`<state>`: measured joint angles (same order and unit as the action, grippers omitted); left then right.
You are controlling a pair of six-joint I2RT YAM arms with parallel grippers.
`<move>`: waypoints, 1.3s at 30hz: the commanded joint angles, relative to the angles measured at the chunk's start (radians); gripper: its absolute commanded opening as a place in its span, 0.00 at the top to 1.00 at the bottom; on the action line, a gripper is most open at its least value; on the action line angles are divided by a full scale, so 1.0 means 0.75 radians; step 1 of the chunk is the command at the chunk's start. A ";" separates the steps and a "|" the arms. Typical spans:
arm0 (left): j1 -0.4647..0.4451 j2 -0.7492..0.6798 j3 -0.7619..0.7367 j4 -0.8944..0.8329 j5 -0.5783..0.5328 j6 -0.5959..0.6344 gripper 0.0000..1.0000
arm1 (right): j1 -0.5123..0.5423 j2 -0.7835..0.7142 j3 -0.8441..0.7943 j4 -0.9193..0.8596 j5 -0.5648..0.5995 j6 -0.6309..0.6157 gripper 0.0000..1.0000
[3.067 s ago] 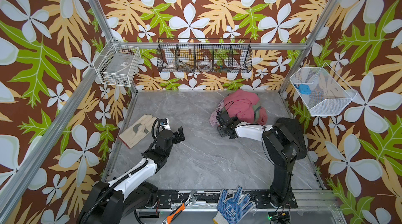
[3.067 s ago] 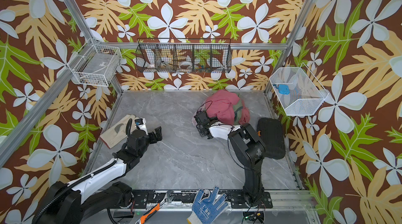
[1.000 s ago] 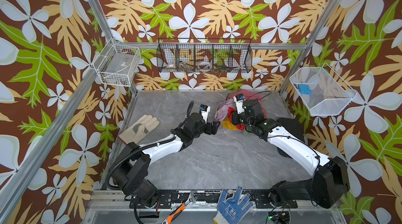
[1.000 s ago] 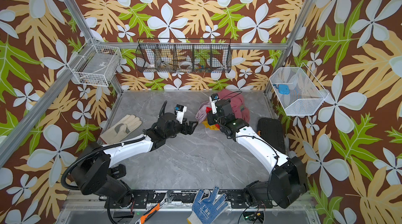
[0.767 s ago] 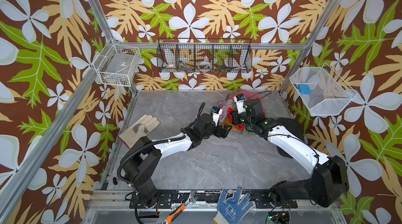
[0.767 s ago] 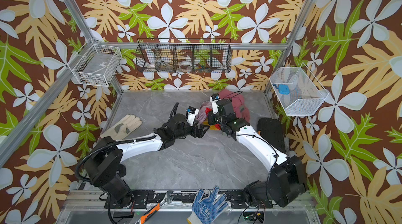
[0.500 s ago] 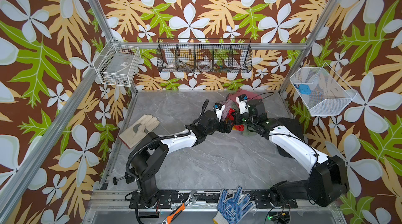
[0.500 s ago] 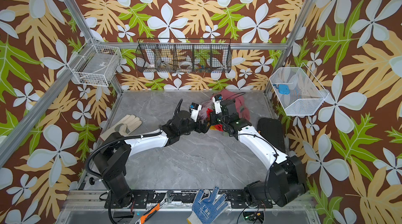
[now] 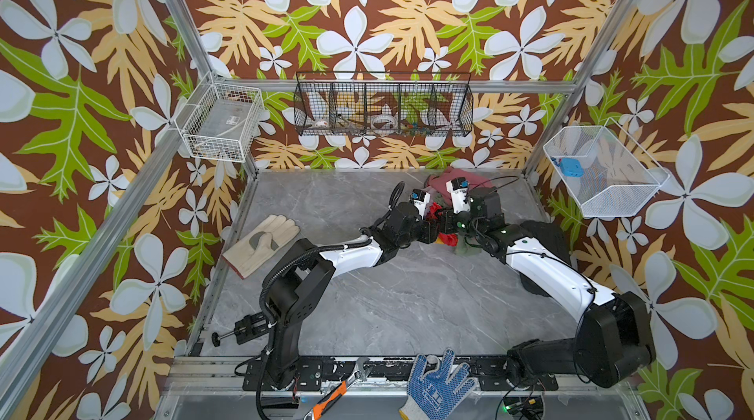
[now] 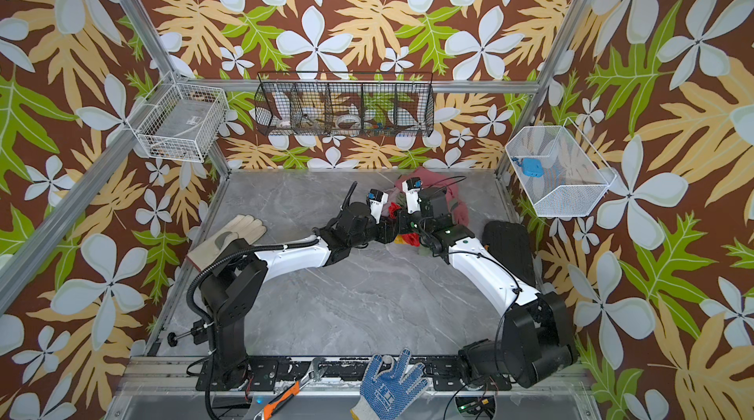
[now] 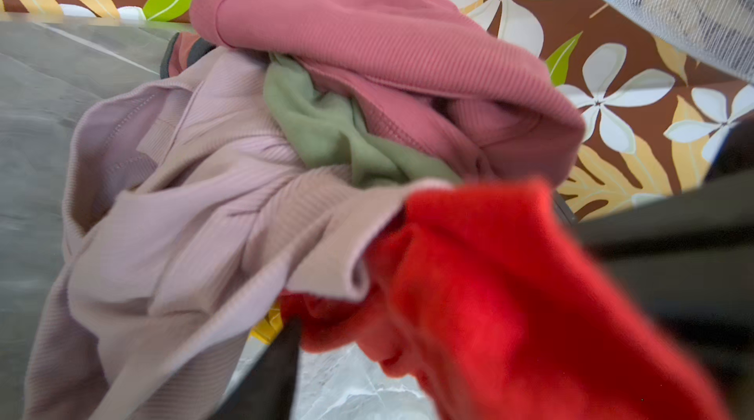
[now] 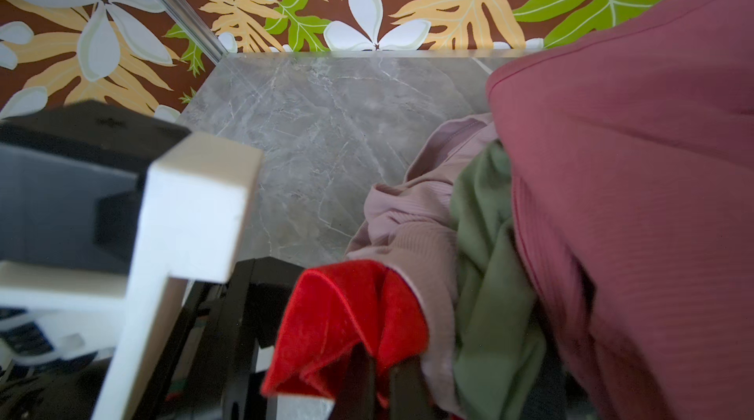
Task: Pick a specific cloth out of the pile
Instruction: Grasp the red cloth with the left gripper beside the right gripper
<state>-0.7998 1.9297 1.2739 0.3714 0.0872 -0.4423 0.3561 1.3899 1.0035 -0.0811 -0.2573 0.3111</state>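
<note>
The scarlet red cloth (image 12: 351, 316) is seen at the near edge of the pile (image 11: 285, 132), pinched up by the right gripper (image 12: 383, 381), whose fingers are clenched tight on a fold of it. The left gripper (image 9: 433, 230) is pushed in right beside it, with red fabric bunched against one dark finger (image 11: 269, 373), though whether those fingers are actually grasping it can't be told. Everything's sat toward the back right of the grey marble table (image 9: 367, 299), with a tan work glove (image 9: 261, 242) left well apart on the left.
</note>
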 commanded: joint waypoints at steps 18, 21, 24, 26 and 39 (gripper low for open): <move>-0.001 -0.098 -0.042 0.045 0.005 -0.098 1.00 | -0.211 -0.173 -0.234 0.129 -0.110 0.012 0.27; -0.001 -0.103 -0.034 0.037 0.015 -0.114 1.00 | -0.213 -0.177 -0.263 0.120 -0.101 -0.015 0.28; -0.001 -0.118 -0.044 0.044 0.026 -0.128 1.00 | -0.213 -0.153 -0.293 0.133 -0.116 -0.044 0.33; -0.001 -0.128 -0.052 0.047 0.039 -0.129 1.00 | -0.213 -0.133 -0.302 0.145 -0.129 -0.074 0.34; -0.001 -0.222 -0.142 0.047 0.045 -0.151 1.00 | -0.213 0.081 -0.262 0.252 -0.058 -0.044 0.38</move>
<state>-0.8021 1.7821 1.1770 0.3683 0.1104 -0.5476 0.1967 1.4284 0.7990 0.0532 -0.3103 0.2474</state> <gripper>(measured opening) 0.057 0.625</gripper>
